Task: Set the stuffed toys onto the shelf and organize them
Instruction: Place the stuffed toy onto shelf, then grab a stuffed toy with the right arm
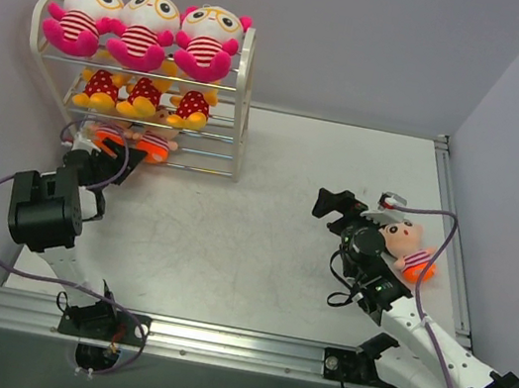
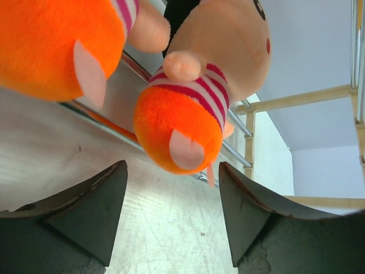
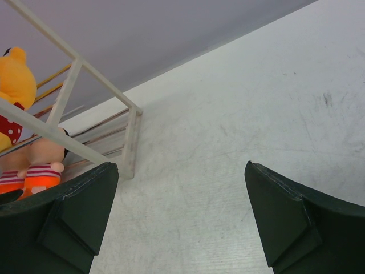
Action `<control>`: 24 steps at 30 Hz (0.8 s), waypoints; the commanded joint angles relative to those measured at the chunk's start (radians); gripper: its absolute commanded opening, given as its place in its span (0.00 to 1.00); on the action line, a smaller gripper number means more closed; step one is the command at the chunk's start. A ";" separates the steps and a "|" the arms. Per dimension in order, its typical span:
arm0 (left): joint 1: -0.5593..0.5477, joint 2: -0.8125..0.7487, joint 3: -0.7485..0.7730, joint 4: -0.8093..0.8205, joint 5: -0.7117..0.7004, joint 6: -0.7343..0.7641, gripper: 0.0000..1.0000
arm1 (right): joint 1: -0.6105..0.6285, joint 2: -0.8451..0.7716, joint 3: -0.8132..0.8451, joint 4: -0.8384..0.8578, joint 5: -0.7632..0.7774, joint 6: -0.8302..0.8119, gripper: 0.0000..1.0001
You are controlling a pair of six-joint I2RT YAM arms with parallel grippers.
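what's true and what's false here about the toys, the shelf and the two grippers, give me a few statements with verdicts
1. Three pink toys sit on the top tier of the shelf. True.
2. The shelf's middle tier is empty. False: three yellow toys in red dotted dresses sit there.
3. One orange-pants toy lies on the table beside the right arm. True.
4. The right gripper is shut on a toy. False: it is open with nothing between its fingers.
5. The left gripper is open at the shelf's bottom tier. True.
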 commanded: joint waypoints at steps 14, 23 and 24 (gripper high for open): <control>0.012 -0.526 -0.237 -0.182 -0.242 -0.069 0.80 | 0.005 0.000 0.013 0.044 -0.003 -0.023 0.99; -0.015 -0.959 -0.031 -0.860 -0.337 0.176 0.90 | -0.004 0.043 0.140 -0.146 0.043 0.015 1.00; -0.035 -0.960 -0.007 -0.957 -0.367 0.234 0.90 | -0.007 0.051 0.157 -0.216 0.054 0.029 1.00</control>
